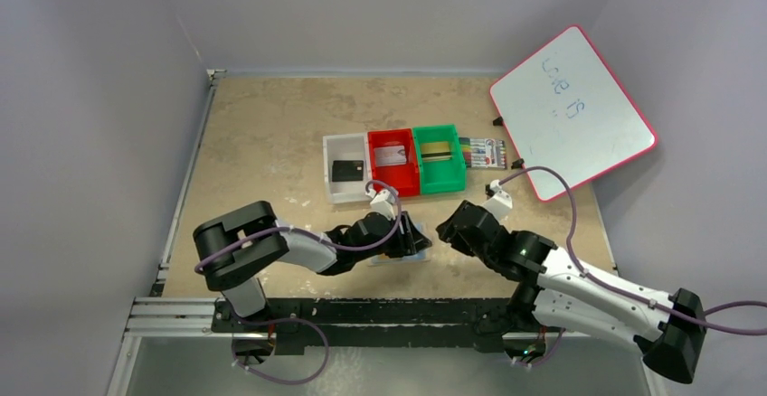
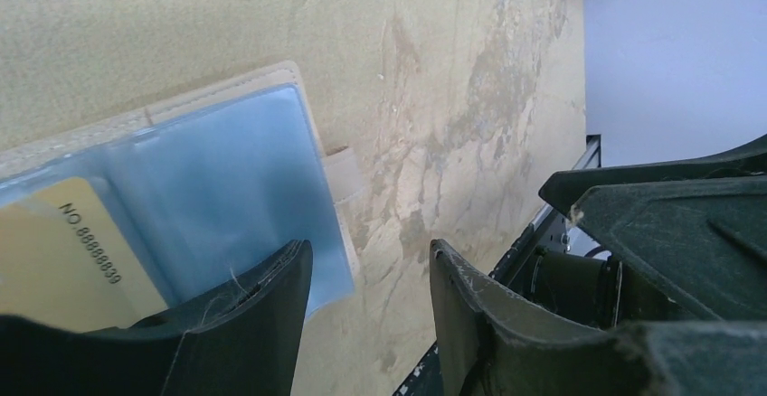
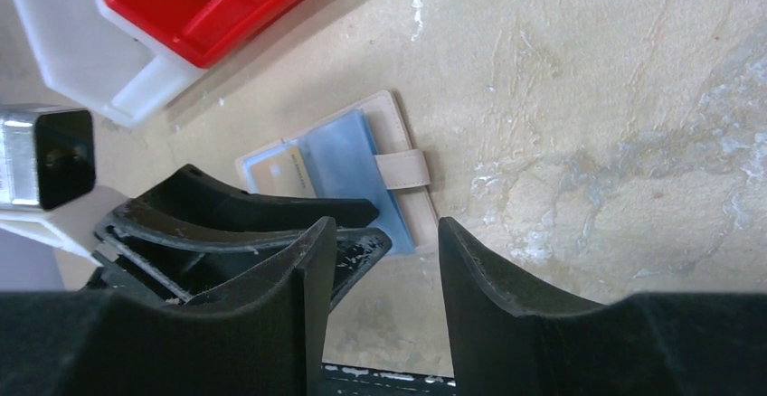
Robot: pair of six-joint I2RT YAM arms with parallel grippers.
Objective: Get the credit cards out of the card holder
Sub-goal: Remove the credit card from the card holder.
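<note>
On the table (image 1: 271,143), card holder (image 3: 348,156) points tab (image 3: 402,168) right; left end effector (image 2: 371,260) and right end effector (image 3: 387,242) half-open.

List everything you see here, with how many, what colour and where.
card holder: one, tan with blue pockets, open on the table near the arms
gold card: one, in its pocket
white bin, red bin, green bin: one each, row mid-table
black card, pale card, striped card: one in each bin
marker pack: one, multicoloured, right of green bin
whiteboard: one, red-rimmed, far right
left gripper: black, open, over the holder
right gripper: black, open, near the holder
</note>
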